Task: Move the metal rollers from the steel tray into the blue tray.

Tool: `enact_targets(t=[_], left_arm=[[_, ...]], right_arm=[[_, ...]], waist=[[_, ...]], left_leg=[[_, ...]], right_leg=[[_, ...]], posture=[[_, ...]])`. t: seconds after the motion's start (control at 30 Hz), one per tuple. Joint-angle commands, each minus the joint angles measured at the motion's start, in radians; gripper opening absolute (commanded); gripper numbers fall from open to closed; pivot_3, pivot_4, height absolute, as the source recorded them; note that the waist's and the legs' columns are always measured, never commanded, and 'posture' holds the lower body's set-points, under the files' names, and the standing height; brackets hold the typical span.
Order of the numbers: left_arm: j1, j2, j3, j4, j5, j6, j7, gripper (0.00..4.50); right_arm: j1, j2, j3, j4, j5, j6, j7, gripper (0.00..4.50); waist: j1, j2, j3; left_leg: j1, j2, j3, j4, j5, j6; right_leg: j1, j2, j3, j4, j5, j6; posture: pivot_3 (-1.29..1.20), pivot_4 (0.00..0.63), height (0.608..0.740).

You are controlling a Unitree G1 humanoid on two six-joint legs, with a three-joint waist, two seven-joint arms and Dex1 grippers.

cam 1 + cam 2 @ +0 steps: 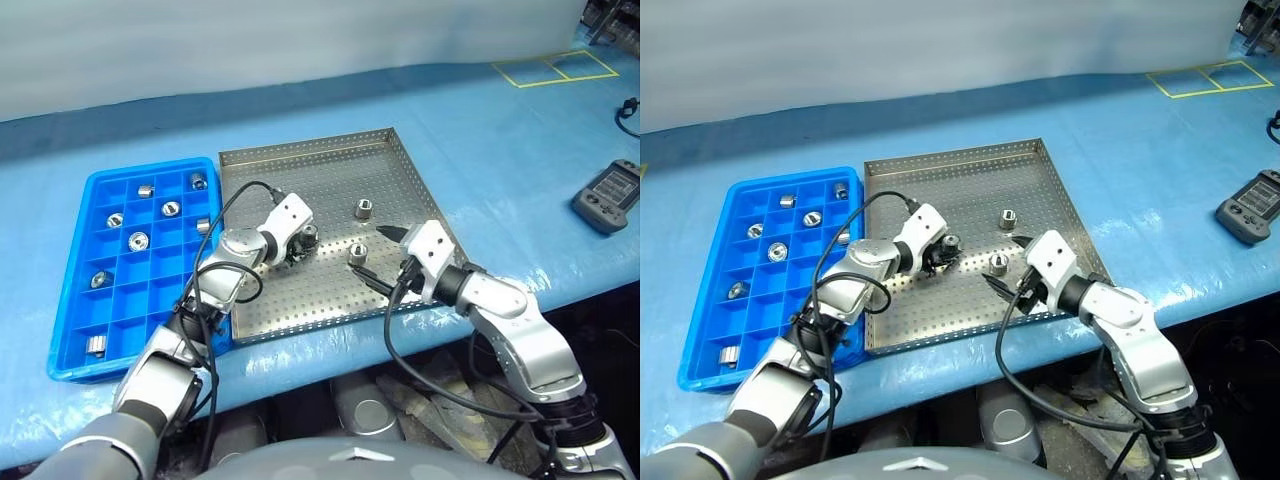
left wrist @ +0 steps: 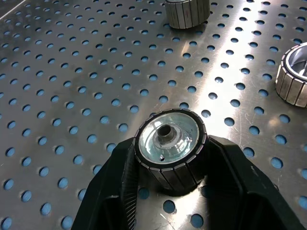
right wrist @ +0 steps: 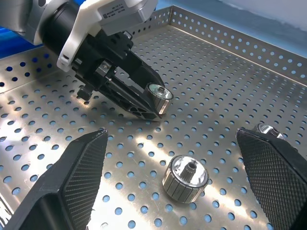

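Your left gripper [image 1: 304, 243] is clamped on a small shiny metal roller [image 2: 169, 148] over the perforated steel tray [image 1: 300, 160], hole axis tipped up; the gridded blue plastic tray [image 1: 75, 300] lies toward nine o'clock, while the right gripper [image 1: 378, 258] gapes wide.

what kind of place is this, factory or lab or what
Probably a robot test bench or training lab rather than a working factory. A table under a blue cover holds a perforated steel tray of rollers and a gridded blue tray; a handheld controller lies nearby, and yellow tape marks squares.
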Motion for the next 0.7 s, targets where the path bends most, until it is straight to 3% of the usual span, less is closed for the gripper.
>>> enact_targets(t=[0.03,0.27,0.43,0.7], left_arm=[[0.021,0.031,0.058,-0.157,-0.025,0.029,0.0,1.87],[0.177,0.182,0.243,-0.502,-0.064,0.215,0.038,1.87],[0.306,0.27,0.398,-0.72,-0.097,0.373,0.072,1.87],[0.534,0.27,0.59,-0.993,-0.118,0.552,0.141,1.87]], right_arm=[[-0.03,0.007,0.004,-0.005,0.001,-0.027,0.012,4.5],[-0.078,0.018,0.038,0.051,0.001,-0.045,0.056,4.5],[-0.137,0.031,0.073,0.11,-0.006,-0.066,0.099,4.5],[-0.22,0.066,0.127,0.201,-0.014,-0.101,0.16,4.5]], waist=[[0.002,0.0,0.0],[0.027,0.001,0.0],[0.08,0.001,0.0],[0.203,0.0,0.0]], left_leg=[[0.0,0.0,0.0,0.0,0.0,0.0],[-0.001,0.001,0.001,0.0,0.0,0.0],[-0.002,0.001,0.0,0.0,0.0,-0.001],[-0.005,0.001,0.0,-0.001,0.0,-0.002]], right_leg=[[0.0,0.0,0.0,0.0,0.0,0.0],[-0.003,0.0,0.002,0.002,0.0,-0.001],[-0.004,0.0,0.001,0.002,0.001,-0.001],[-0.008,0.0,0.0,0.002,0.003,-0.007]], posture=[[-0.33,0.15,0.74],[-0.24,0.15,0.74],[-0.15,0.15,0.74],[-0.06,0.15,0.74]])
